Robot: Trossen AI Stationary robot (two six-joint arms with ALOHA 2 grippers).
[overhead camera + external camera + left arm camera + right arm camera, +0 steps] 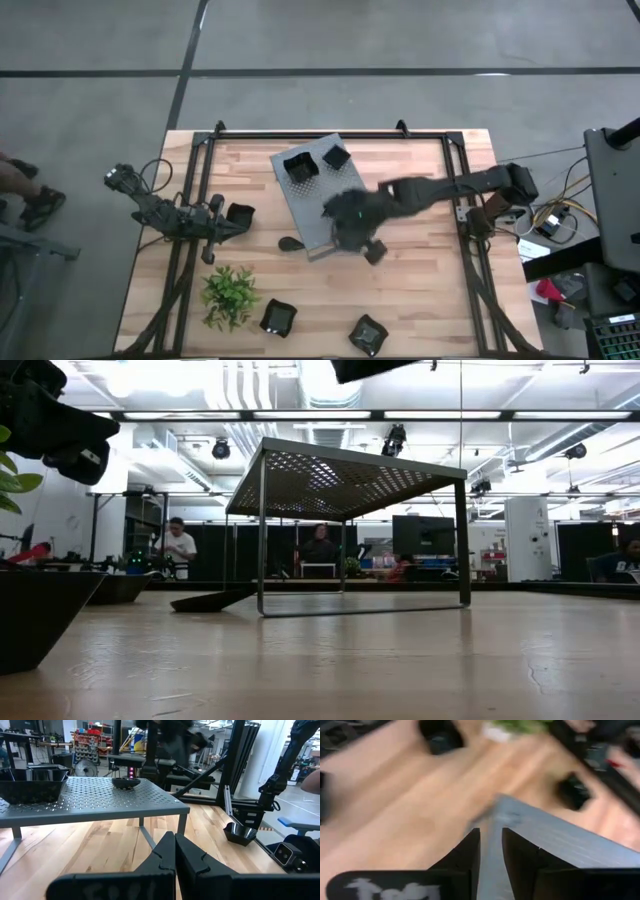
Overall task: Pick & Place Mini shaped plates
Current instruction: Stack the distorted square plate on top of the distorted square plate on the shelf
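Observation:
Three mini shaped plates [298, 167] [334, 157] sit on top of the grey perforated stand [310, 200]. They also show in the left wrist view, as two square plates [32, 782] and a small one [126, 782]. More black plates rest on the table: one beside the left arm [240, 214], a leaf-shaped one [290, 243] at the stand's near-left foot, and two near the front edge [278, 317] [368, 335]. My right gripper [491, 837], slightly open and empty, hovers over the stand's near part [348, 220]. My left gripper [175, 852] is shut and waits at the table's left [222, 226].
A green plant [230, 292] stands near the front-left. Black frame rails [463, 215] run along the table's left and right sides. People sit in the room beyond the far edge [180, 545].

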